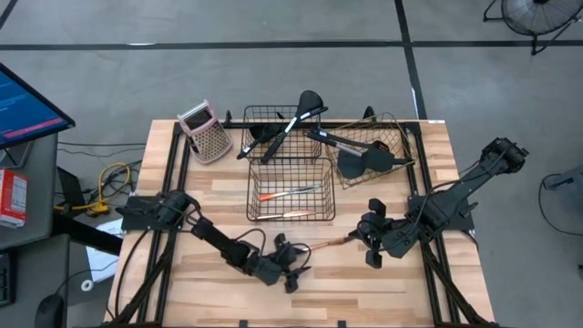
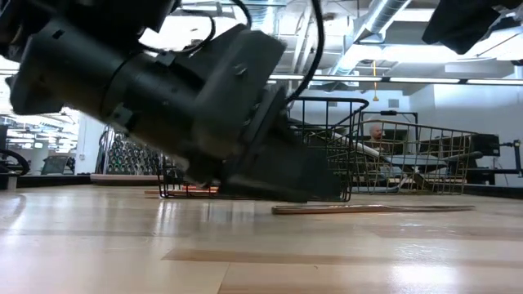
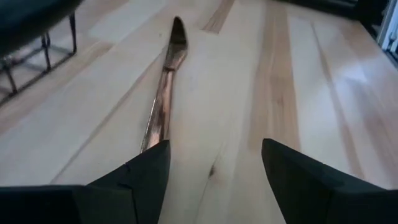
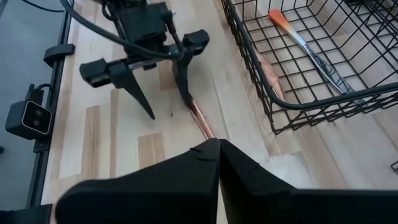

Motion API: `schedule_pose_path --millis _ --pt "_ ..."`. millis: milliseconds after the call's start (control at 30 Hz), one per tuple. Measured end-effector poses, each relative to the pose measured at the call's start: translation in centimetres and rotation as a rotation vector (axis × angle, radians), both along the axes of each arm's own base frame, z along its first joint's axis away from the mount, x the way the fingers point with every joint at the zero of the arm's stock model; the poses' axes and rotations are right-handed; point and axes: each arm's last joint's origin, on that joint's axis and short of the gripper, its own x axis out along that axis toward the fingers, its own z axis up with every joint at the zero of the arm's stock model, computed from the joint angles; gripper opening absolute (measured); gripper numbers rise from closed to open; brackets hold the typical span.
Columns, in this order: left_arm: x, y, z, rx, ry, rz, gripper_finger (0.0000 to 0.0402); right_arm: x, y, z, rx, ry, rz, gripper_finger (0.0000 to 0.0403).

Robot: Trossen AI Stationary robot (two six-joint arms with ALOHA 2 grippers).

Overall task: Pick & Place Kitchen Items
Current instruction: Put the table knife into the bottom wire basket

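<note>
A thin copper-handled knife (image 1: 332, 243) lies flat on the table between my two grippers; it also shows in the low view (image 2: 368, 209). My left gripper (image 3: 214, 155) is open and low at the knife's handle end (image 3: 152, 127); one fingertip (image 4: 185, 93) stands right at that end. My right gripper (image 4: 217, 146) is shut and empty over the knife's blade end (image 3: 177, 31), which lies free on the wood. One orange-handled piece and one copper-coloured piece lie in the middle wire basket (image 1: 250, 191). Black ladles and turners (image 1: 291, 123) rest in the two far baskets. My left gripper has one fingertip (image 3: 149, 162) right at the copper knife's handle end (image 3: 149, 140). I cannot tell whether it touches it. The fingers come in low, slanting from the table's left, along the knife. The knife lies flat on the table.
The pink-topped box grater (image 1: 205, 132) stands at the far left. The right far basket (image 1: 369, 150) sits tilted by the table's far right. The middle basket's near wall (image 4: 292, 102) is close to both grippers. Bare wood lies along the near edge.
</note>
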Motion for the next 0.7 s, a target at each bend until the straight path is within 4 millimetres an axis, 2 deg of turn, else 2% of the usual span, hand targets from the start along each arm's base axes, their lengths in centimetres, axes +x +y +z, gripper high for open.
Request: schedule_pose_path --millis 200,400,700 --pt "0.2 0.0 0.5 0.054 -0.003 -0.016 0.0237 0.0 0.0 0.0 0.007 0.0 -0.004 0.0" --pt "0.2 0.3 0.6 0.087 -0.02 0.053 0.0231 -0.1 0.1 0.0 0.014 0.0 -0.004 0.0" --pt "0.3 0.6 -2.7 0.091 0.014 0.11 0.0223 -0.2 0.2 0.0 0.014 0.0 0.004 0.0"
